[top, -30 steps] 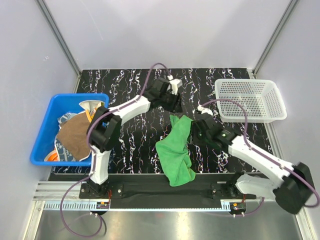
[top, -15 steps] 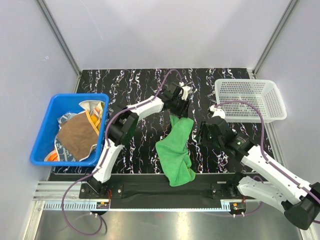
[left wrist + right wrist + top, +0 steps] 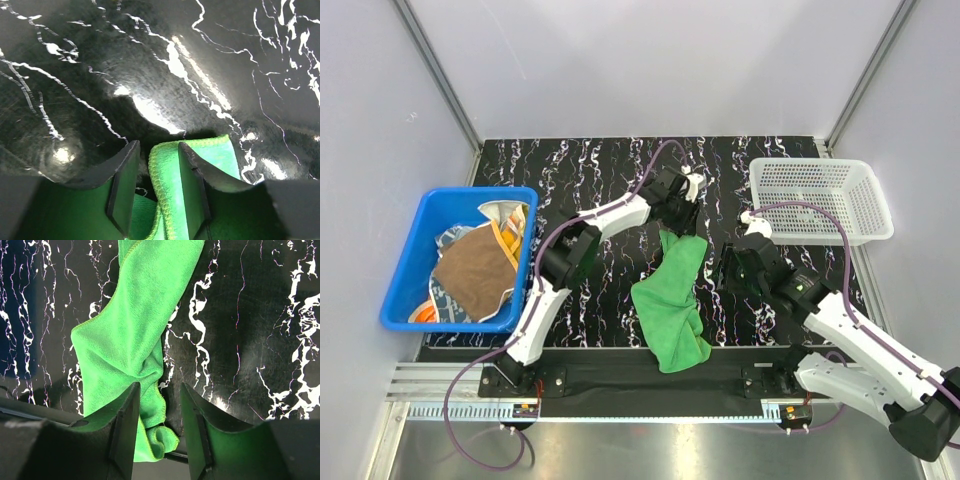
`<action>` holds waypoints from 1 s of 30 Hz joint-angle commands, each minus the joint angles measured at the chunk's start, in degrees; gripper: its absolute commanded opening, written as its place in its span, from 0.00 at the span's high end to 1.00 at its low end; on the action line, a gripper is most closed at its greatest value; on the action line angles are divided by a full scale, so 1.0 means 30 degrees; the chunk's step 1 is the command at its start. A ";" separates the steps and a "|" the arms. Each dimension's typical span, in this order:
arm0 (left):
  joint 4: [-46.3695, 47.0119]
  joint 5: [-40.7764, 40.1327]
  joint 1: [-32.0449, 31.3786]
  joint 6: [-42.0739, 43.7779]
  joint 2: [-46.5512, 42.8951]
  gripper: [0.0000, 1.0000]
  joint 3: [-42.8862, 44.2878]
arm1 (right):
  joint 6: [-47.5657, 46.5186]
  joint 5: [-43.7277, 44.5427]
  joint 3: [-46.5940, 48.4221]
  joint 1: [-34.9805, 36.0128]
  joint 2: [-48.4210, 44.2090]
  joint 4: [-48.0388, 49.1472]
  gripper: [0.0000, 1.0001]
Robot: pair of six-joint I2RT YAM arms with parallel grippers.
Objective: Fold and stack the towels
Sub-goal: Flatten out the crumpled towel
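Observation:
A plain green towel (image 3: 670,300) lies crumpled in a long strip in the middle of the black marbled table. My left gripper (image 3: 683,215) is at the towel's far end. In the left wrist view the gripper (image 3: 159,147) is open, and the towel's hemmed corner (image 3: 167,175) lies between the jaws against the right finger (image 3: 192,190). My right gripper (image 3: 732,268) hovers just right of the towel, open and empty. In the right wrist view (image 3: 160,387) the green towel (image 3: 130,335) shows below and to the left. Other towels (image 3: 470,270) lie in the blue bin.
The blue plastic bin (image 3: 420,215) stands at the table's left edge, holding a brown cloth and patterned cloths. A white mesh basket (image 3: 820,200) stands at the back right. The towel's near end (image 3: 682,352) reaches the table's front edge.
My left gripper has moved right and down onto the towel's far corner. My right gripper has drawn back to the right, away from the towel.

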 commanded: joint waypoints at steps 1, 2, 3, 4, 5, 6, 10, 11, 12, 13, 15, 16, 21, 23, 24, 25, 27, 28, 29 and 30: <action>-0.0306 -0.0440 -0.0709 0.0622 -0.0706 0.58 -0.0974 | -0.0163 0.0466 0.0737 -0.0093 0.0079 0.0469 0.55; -0.0219 -0.0645 -0.0739 0.0651 -0.0826 0.59 -0.1211 | -0.0163 0.0495 0.0766 -0.0093 0.0137 0.0441 0.54; 0.0014 -0.0618 -0.0711 0.0565 -0.0914 0.60 -0.1416 | -0.0192 0.0437 0.0824 -0.0122 0.0166 0.0498 0.55; 0.0046 -0.0617 -0.0710 0.0535 -0.0915 0.61 -0.1505 | -0.0163 0.0437 0.0854 -0.0094 0.0167 0.0528 0.55; 0.0046 -0.0646 -0.0710 0.0389 -0.0828 0.65 -0.1419 | -0.0134 0.0437 0.0883 -0.0093 0.0196 0.0557 0.55; -0.0186 -0.0647 -0.0768 0.0330 -0.0711 0.69 -0.1273 | -0.0047 0.0437 0.0854 -0.0093 0.0167 0.0558 0.55; -0.0423 -0.0674 -0.0886 0.0008 -0.0737 0.99 -0.1095 | 0.0217 0.0378 0.0999 -0.0122 0.0050 0.0528 0.55; -0.0423 -0.0908 -0.0886 -0.0225 -0.1348 1.00 -0.1154 | 0.0218 0.0465 0.1232 -0.0123 0.0137 0.0528 0.55; -0.0655 -0.1200 -0.0886 -0.0343 -0.1789 1.00 -0.1183 | 0.0189 0.0611 0.1409 -0.0123 0.0195 0.0615 0.55; -0.0860 -0.1667 -0.0886 -0.0402 -0.2229 1.00 -0.1097 | 0.0189 0.0786 0.1613 -0.0123 0.0341 0.0616 0.55; -0.1619 -0.1906 -0.0770 -0.0519 -0.4131 1.00 -0.0979 | 0.0131 0.1050 0.2488 -0.0152 0.0955 0.0820 0.55; -0.1885 -0.2138 -0.0624 -0.0578 -0.4949 1.00 -0.1037 | 0.0072 0.1023 0.2755 -0.0181 0.1190 0.0966 0.55; -0.3293 -0.2989 0.0516 -0.1544 -1.0273 1.00 -0.3930 | -0.0279 0.0702 0.3930 -0.0239 0.3152 0.2780 0.54; -0.3382 -0.3749 0.1015 -0.2447 -1.1689 1.00 -0.6624 | -0.0426 0.0031 0.4017 -0.0386 0.4173 0.4064 0.53; -0.3498 -0.4013 0.1656 -0.2802 -1.2711 1.00 -0.7532 | -0.0630 -0.0176 0.4105 -0.0444 0.4673 0.4479 0.53; -0.3557 -0.4248 0.2069 -0.3153 -1.3156 1.00 -0.9020 | -0.0748 -0.0353 0.4193 -0.0677 0.5142 0.4860 0.53; -0.3470 -0.4454 0.3353 -0.3946 -1.3744 1.00 -1.0523 | -0.1069 -0.1084 0.4602 -0.1029 0.6927 0.5912 0.53; -0.3354 -0.4455 0.3739 -0.4064 -1.4182 1.00 -1.1138 | -0.1477 -0.1435 0.4778 -0.1263 0.8239 0.6325 0.53; -0.3121 -0.4339 0.4091 -0.4239 -1.4302 1.00 -1.2305 | -0.1713 -0.2424 0.5157 -0.1787 0.8949 0.6938 0.53; -0.3060 -0.4309 0.4587 -0.4270 -1.4390 1.00 -1.2664 | -0.2180 -0.2956 0.5421 -0.2083 0.9652 0.7234 0.53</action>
